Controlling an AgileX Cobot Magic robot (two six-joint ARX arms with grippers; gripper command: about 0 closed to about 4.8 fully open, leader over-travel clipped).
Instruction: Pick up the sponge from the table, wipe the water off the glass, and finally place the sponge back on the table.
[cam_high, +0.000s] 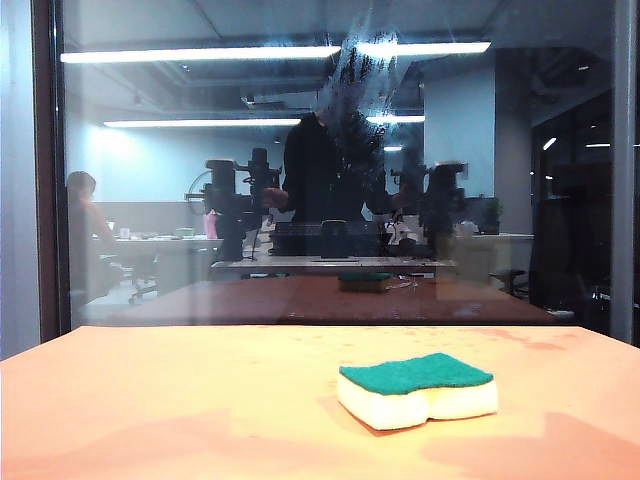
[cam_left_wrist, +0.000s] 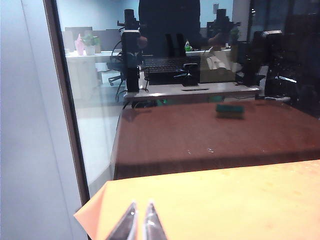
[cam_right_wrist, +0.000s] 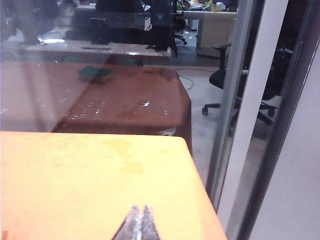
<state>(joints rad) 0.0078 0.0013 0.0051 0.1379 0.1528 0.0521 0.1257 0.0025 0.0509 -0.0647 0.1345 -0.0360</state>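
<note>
With the left gripper (cam_left_wrist: 139, 222) nearly closed at the table's (cam_high: 150, 400) near-left and the right gripper (cam_right_wrist: 139, 225) pressed together near-right, the sponge (cam_high: 417, 389) lies untouched right of centre; shut jaws could shove it toward the glass (cam_high: 200, 180).

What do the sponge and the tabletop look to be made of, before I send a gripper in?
The sponge: pale yellow foam, soft-looking and matte, topped with a fuzzy green scouring layer, probably abrasive fibre. The table: smooth matte orange-tan surface with no grain showing, a draped cover, possibly cloth or pliable sheeting; the pictures do not settle which.
</note>
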